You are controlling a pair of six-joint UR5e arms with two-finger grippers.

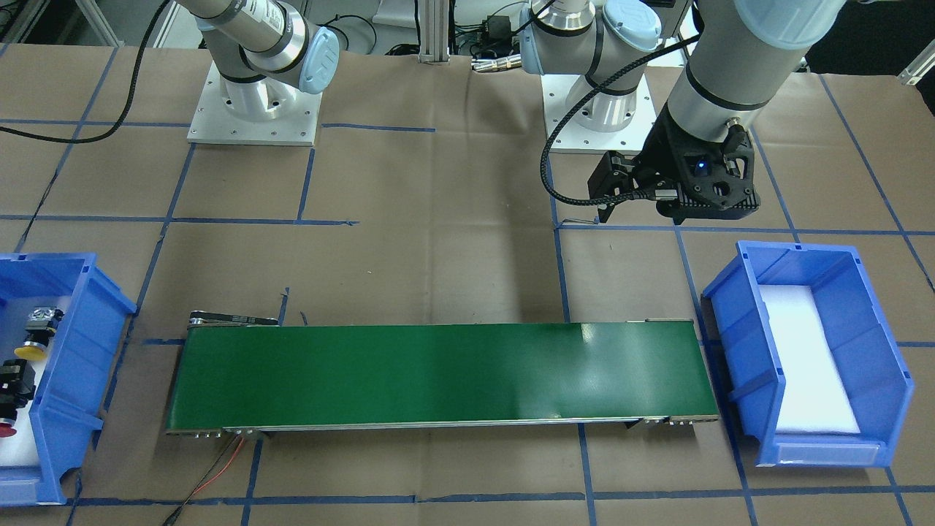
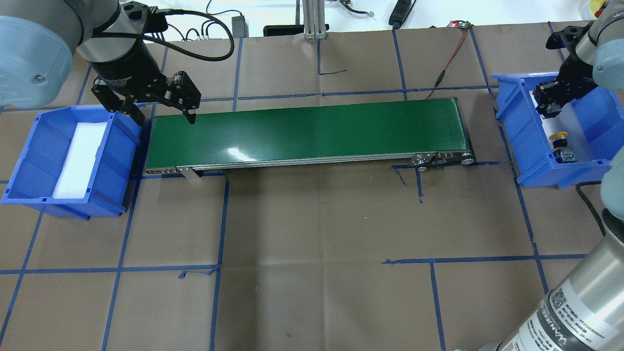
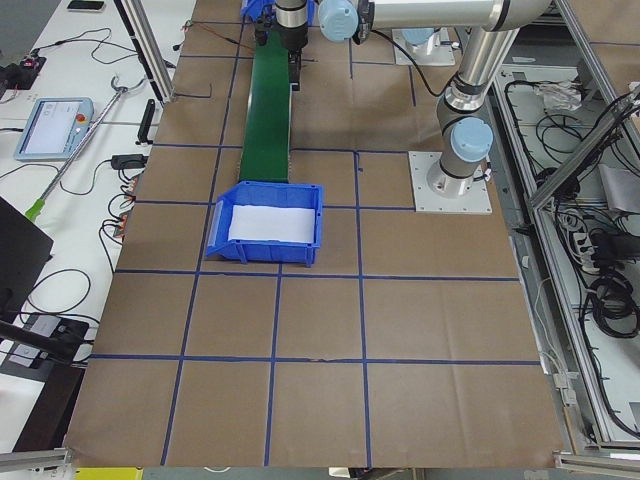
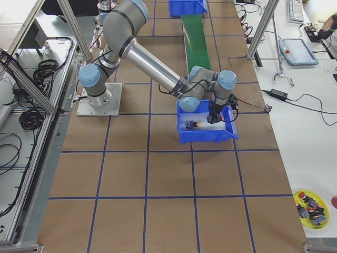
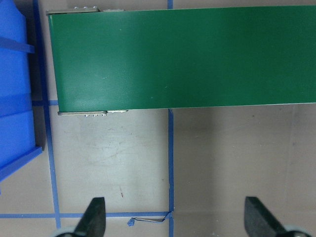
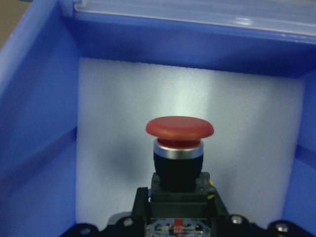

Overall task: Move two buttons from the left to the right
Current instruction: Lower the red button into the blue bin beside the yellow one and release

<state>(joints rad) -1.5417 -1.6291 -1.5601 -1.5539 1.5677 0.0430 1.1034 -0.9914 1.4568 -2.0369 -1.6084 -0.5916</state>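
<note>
Red button (image 6: 179,148) fills the right wrist view, its mushroom cap and black collar standing out ahead of the right claw (image 2: 548,102). The claw's 2 fingers appear closed on the squared rear block, though the contact itself is cut off at the picture's bottom edge. The button sits low inside the blue bin (image 2: 509,126) at the robot's right, over white foam; whether it touches the foam I cannot tell. The yellow button (image 2: 559,139) lies on the foam just beside it, untouched.

I judge these switches rigid and fairly light. The smooth domed cap would slip, so the flat-sided block is the sound place to pinch.

Across the green conveyor (image 2: 302,131), the left claw (image 5: 176,217) hangs spread wide with nothing in it, above the tabletop (image 5: 113,163) near the other bin (image 2: 29,161).
</note>
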